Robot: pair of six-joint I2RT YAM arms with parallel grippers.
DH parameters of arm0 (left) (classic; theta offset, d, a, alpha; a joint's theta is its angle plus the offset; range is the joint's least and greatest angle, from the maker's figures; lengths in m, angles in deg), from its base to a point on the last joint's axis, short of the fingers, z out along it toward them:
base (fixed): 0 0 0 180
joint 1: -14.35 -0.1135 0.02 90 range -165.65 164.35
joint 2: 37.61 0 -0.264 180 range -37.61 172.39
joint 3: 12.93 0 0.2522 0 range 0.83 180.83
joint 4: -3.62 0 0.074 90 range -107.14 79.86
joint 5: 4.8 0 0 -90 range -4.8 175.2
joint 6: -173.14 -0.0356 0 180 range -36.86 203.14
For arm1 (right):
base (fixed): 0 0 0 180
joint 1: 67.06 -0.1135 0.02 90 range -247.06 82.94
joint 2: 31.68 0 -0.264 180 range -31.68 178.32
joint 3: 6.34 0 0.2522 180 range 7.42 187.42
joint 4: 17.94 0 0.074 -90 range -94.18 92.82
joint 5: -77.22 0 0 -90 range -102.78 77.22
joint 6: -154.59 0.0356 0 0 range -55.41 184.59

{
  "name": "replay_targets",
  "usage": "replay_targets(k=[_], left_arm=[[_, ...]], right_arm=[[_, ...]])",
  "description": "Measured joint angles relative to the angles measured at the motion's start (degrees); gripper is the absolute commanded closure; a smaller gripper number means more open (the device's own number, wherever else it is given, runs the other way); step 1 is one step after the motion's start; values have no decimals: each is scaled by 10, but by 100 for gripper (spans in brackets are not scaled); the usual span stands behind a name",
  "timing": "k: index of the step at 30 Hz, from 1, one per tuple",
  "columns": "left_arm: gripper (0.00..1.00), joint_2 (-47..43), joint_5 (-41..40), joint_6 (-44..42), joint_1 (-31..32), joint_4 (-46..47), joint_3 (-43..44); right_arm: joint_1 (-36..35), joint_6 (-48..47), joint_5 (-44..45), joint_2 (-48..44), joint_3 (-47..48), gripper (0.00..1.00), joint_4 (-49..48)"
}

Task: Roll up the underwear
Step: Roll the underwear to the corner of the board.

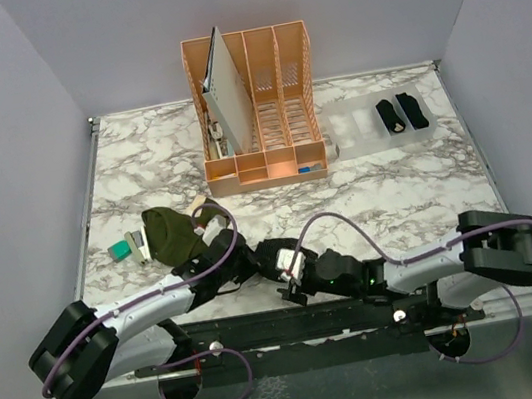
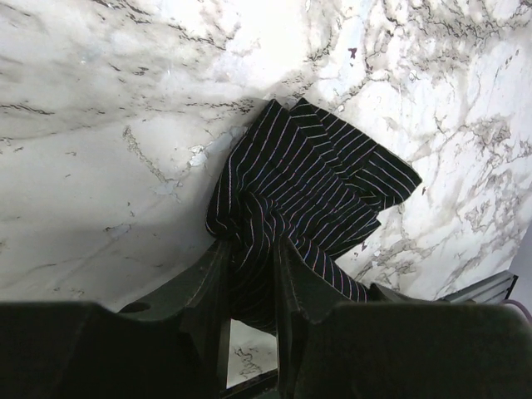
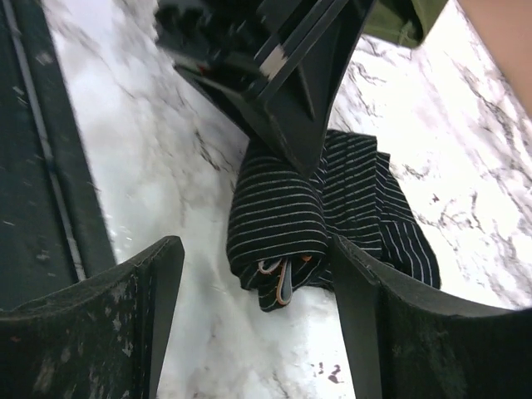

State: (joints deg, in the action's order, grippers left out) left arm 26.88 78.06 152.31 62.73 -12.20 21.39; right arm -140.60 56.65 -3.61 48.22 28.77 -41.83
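Left gripper (image 2: 252, 264) is clamped on the striped briefs (image 2: 309, 179). Cloth is pinched between my fingers (image 2: 209, 287) near one bunched end. The rest lies folded and bunched on the table (image 1: 396, 189), near its front edge, between my two arms. I judge the pinch is there to anchor that end so the cloth can't slide while it gets rolled.

Right gripper (image 3: 256, 270) has jaws spread wide, one on each side of the folded end of the striped briefs. Neither pad looks to be touching cloth, so it holds nothing. It faces my left gripper across the cloth, probably lined up to take the fold and turn it.

The roll looks barely started: one loose fold at the near end, the rest folded and bunched. The fabric is soft and thin, so the fold could flop open if the pinch slips.

The green briefs (image 1: 172, 233) lie in a loose heap to the left, unrolled, beside a teal block (image 1: 119, 250). Two black rolls (image 1: 391, 115) sit far right, side by side, well apart from my arms, and look done. The orange rack (image 1: 267, 174) stands at the back, not involved.
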Motion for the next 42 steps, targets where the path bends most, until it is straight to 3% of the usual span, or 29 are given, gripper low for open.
replay_targets(k=[10, 15, 17, 22, 23, 25, 28, 30, 36, 42], left_arm=[[77, 5, 3, 0, 0, -8, 7], [77, 8, 3, 0, 0, -8, 9], [77, 10, 4, 0, 0, -8, 10], [76, 12, 5, 0, 0, -9, 12], [73, 12, 5, 0, 0, -9, 12], [57, 9, 4, 1, 0, -11, 12], [47, -10, 4, 6, 0, -9, 0], [34, -32, 1, 13, -1, -9, -17], [21, -104, -11, 22, -2, -45, -38], [18, -174, -15, 23, -2, -61, -69]], right_arm=[[-68, -136, 147, 108, 21, 33, -51], [-77, -163, 188, 139, 21, 44, -87], [-81, -167, 197, 146, 21, 52, -98], [-86, -161, 214, 157, 21, 86, -109], [-86, -155, 216, 157, 21, 92, -111], [-85, -136, 216, 157, 12, 99, -127], [-76, -90, 195, 157, -2, 100, -150], [-63, -49, 163, 157, -2, 99, -155], [-9, 101, 50, 157, -10, 100, -189], [59, 217, -64, 172, -27, 100, -237]])
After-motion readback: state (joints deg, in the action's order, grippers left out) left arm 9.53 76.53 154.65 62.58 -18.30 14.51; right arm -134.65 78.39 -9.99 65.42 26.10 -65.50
